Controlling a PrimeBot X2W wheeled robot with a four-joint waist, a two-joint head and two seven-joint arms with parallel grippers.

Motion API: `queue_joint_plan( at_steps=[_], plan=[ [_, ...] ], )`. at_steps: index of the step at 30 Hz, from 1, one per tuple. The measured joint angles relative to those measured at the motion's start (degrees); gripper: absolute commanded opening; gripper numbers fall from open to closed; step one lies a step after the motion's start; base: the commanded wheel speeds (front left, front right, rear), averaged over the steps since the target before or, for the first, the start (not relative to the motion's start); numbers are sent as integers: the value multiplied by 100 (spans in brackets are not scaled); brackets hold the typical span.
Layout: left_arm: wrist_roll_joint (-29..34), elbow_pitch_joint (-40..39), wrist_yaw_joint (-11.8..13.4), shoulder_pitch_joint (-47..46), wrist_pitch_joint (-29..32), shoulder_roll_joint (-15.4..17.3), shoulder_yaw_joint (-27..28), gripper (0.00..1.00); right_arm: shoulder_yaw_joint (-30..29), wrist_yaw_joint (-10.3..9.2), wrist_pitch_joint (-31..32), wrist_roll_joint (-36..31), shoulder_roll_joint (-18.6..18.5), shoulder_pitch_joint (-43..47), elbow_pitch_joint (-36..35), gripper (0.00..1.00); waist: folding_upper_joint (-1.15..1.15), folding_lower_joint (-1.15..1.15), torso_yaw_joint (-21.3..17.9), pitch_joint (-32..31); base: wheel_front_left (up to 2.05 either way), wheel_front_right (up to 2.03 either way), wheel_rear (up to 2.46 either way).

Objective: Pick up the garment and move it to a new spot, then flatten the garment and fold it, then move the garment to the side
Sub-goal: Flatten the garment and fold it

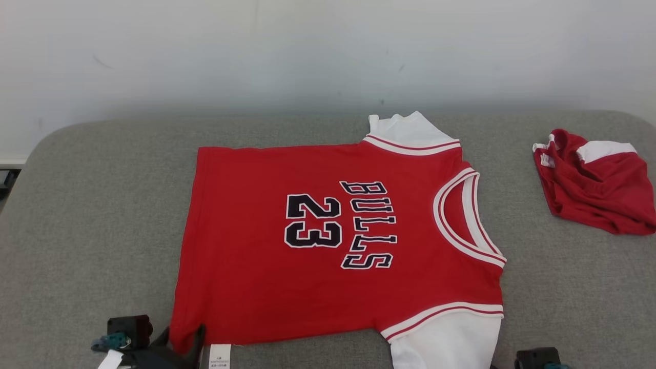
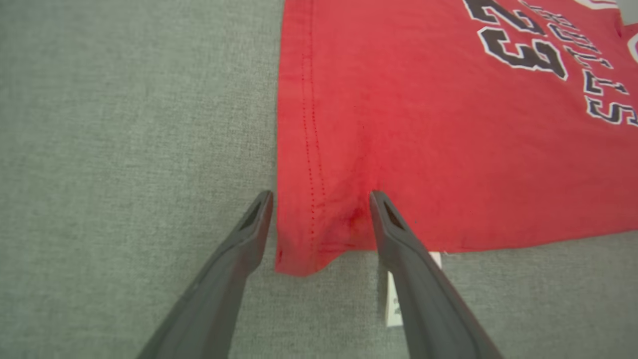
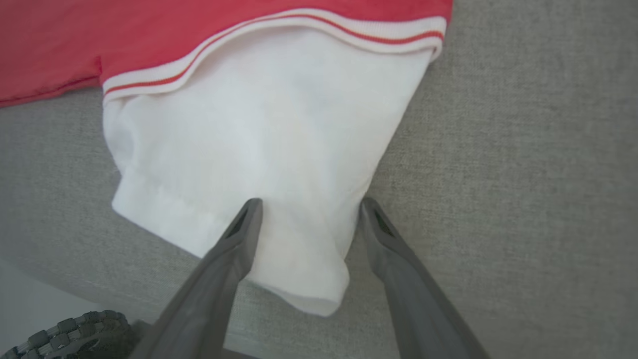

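While left pincer (image 2: 320, 195) and right pincer (image 3: 310, 202) gape (both empty), each straddles a garment (image 1: 241, 277) corner.

A red jersey (image 1: 328, 241) lettered "BULLS 23" lies spread flat on a grey padded surface (image 1: 92, 215), collar toward the robot's right and one white sleeve at each of its far and near edges. The left gripper (image 1: 183, 339) sits at the shirt's near left corner, dark fingers parted on either side of the hem, just beside a white care label (image 1: 221, 356). Well apart at the right lies a crumpled red-and-white garment (image 1: 597, 182). A pale wall (image 1: 307, 51) stands behind.
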Motion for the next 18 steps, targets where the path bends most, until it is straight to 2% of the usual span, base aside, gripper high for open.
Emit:
queue_joint_plan(
  at_steps=[7, 9, 10, 11, 18],
  plan=[
    [-107, 535, -107, -219, 183, -94, -24, 100, 74, 0, 145, -5, 101, -286, 322, 100, -1, 0, 14, 143, 0, 0, 0],
    [-180, 651, -111, -292, 241, -148, 1, 43, 81, 2, 198, -2, 104, -324, 400, 99, -1, 0, 26, 167, 0, 0, 0],
    [-180, 681, -111, -308, 242, -152, 14, 36, 79, 2, 223, 8, 104, -324, 437, 84, -1, 0, 30, 172, 0, 0, 0],
    [-276, 792, -164, -369, 261, -162, 65, 0, 74, 4, 241, 16, 103, -331, 500, 0, -1, 0, 33, 178, 0, 0, 0],
    [-368, 975, -260, -450, 257, -181, 60, 0, 23, 51, 253, 38, 80, -443, 586, 0, -1, 0, 17, 181, 0, 0, 0]
  ],
)
